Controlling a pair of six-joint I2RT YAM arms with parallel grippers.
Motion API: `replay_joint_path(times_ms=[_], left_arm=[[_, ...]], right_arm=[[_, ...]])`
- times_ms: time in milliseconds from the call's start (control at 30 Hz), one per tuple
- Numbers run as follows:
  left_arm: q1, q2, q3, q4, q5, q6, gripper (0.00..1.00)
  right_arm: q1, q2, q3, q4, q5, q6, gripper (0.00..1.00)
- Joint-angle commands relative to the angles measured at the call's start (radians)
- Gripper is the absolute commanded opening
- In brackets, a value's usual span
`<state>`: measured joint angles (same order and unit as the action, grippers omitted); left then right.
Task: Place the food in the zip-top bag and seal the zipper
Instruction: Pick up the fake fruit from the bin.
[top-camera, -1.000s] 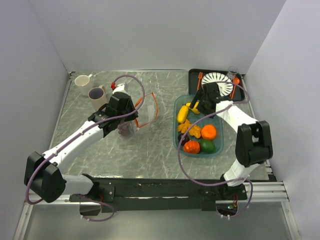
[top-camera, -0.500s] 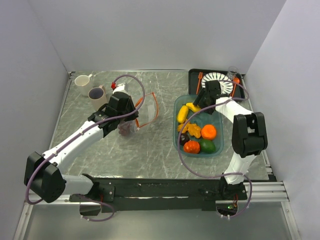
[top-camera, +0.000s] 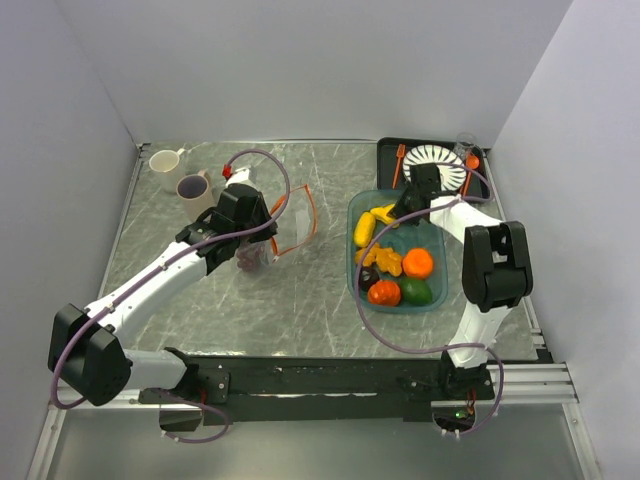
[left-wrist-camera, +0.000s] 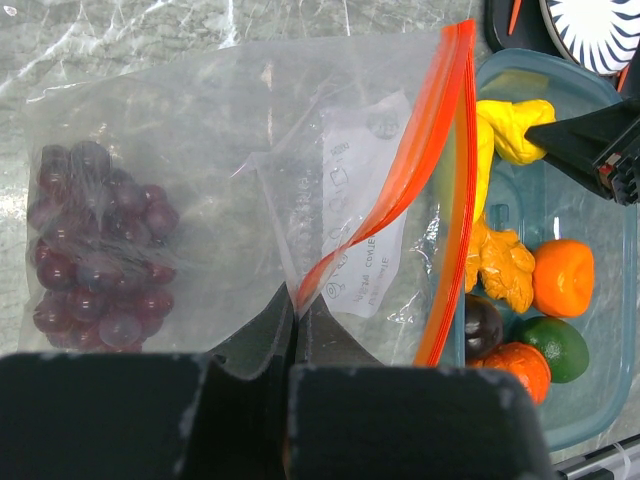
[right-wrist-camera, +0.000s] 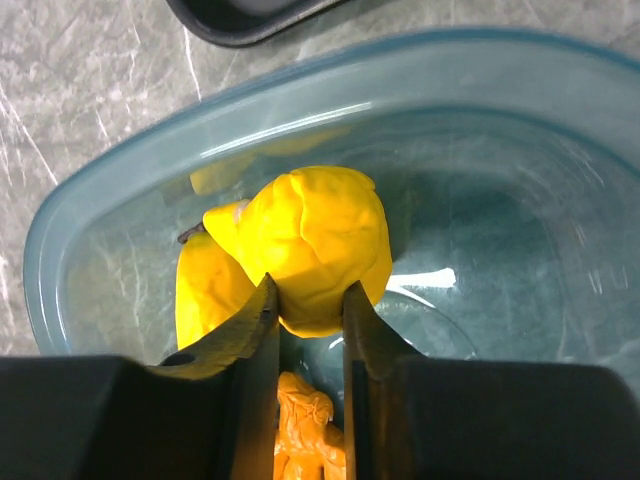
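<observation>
The zip-top bag (top-camera: 292, 222) is held up over the table with dark grapes (left-wrist-camera: 95, 245) inside it. My left gripper (left-wrist-camera: 292, 300) is shut on one lip of its orange-red zipper (left-wrist-camera: 445, 170) and holds the mouth apart. The rest of the food sits in a teal tray (top-camera: 440, 302): a long yellow piece (top-camera: 365, 228), an orange (top-camera: 417, 264), a green one (top-camera: 416, 292) and a red-orange one (top-camera: 383, 293). My right gripper (right-wrist-camera: 307, 295) reaches into the tray's far end, both jaws pressed against a lumpy yellow food piece (right-wrist-camera: 320, 235). An orange piece (right-wrist-camera: 305, 430) lies below it.
Two mugs (top-camera: 168, 160) (top-camera: 195, 190) stand at the back left. A black tray (top-camera: 390, 150) behind the teal one holds a striped plate (top-camera: 435, 165), an orange fork (top-camera: 399, 160) and a clear glass (top-camera: 465, 145). Walls close in the table's left, back and right.
My right gripper has moved over the tray's far end and its jaws have closed from wide open onto the lumpy yellow piece. The left arm and the bag have not moved.
</observation>
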<state>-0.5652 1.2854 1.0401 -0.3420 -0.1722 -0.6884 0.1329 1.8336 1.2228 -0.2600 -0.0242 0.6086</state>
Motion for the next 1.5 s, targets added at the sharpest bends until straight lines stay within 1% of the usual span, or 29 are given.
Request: replay_joint_path(times_ms=[0,67,100,200,300,367,467,600,833,967,1100,1267,1433,1467], left_arm=[[-0.002,-0.031,0.026,0.017,0.023,0.016,0.01],[-0.002,-0.026,0.028,0.018,0.025,0.018,0.01],[-0.002,-0.026,0.028,0.015,0.026,0.018,0.01],[-0.002,-0.028,0.028,0.015,0.027,0.02,0.01],[-0.002,-0.035,0.028,0.015,0.019,0.018,0.01],[-0.002,-0.04,0.029,0.02,0.016,0.023,0.01],[-0.002,-0.038,0.044,0.011,0.007,0.024,0.01],[-0.002,-0.04,0.035,0.024,0.019,0.024,0.01],[-0.002,-0.018,0.052,0.024,0.03,0.027,0.01],[-0.002,-0.005,0.08,0.005,0.056,0.033,0.01],[-0.002,-0.001,0.095,-0.009,0.056,0.036,0.01],[-0.002,-0.005,0.095,-0.006,0.059,0.032,0.01],[-0.002,0.011,0.1,-0.014,0.074,0.036,0.01],[-0.002,0.011,0.098,-0.014,0.079,0.036,0.01]], right_arm=[[-0.007,-0.077,-0.04,0.044,-0.005,-0.01,0.18],[-0.007,-0.094,-0.052,0.042,-0.008,-0.013,0.15],[-0.007,-0.111,-0.057,0.045,-0.006,-0.013,0.11],[-0.007,-0.146,-0.077,0.042,0.0,-0.013,0.09],[-0.009,-0.195,-0.103,0.056,-0.008,-0.003,0.09],[-0.007,-0.232,-0.158,0.105,-0.019,0.0,0.09],[-0.006,-0.306,-0.223,0.133,-0.007,0.016,0.09],[-0.004,-0.382,-0.227,0.111,-0.071,0.006,0.09],[0.022,-0.531,-0.255,0.102,-0.12,0.0,0.09],[0.085,-0.563,-0.204,0.05,-0.12,-0.05,0.12],[0.18,-0.574,-0.117,0.008,-0.099,-0.11,0.11],[0.27,-0.557,-0.045,-0.022,-0.066,-0.151,0.11],[0.342,-0.524,0.018,-0.038,-0.076,-0.181,0.11],[0.373,-0.508,0.03,-0.054,-0.063,-0.196,0.11]])
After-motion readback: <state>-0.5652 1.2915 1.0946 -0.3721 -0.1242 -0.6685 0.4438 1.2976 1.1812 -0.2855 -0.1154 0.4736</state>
